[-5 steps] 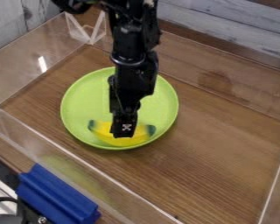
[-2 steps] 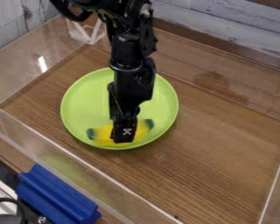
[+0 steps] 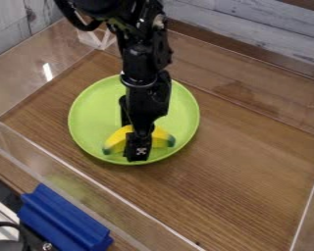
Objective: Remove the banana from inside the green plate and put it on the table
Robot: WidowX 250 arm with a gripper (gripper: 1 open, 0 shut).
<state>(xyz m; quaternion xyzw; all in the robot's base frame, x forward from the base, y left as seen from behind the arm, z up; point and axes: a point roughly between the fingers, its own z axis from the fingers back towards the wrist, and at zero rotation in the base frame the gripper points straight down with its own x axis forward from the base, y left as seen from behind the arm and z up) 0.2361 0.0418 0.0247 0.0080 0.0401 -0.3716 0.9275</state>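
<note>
A blue block lies outside the clear acrylic wall, near a black cable.

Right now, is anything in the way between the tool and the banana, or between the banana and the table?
Nothing visible stands between the tool and the banana. On the way to the table, there is just the low rim of the green plate.

so the table is brown wood-grain with darker streaks, and the round lime-green plate sits right on it, raised rim and all
</note>
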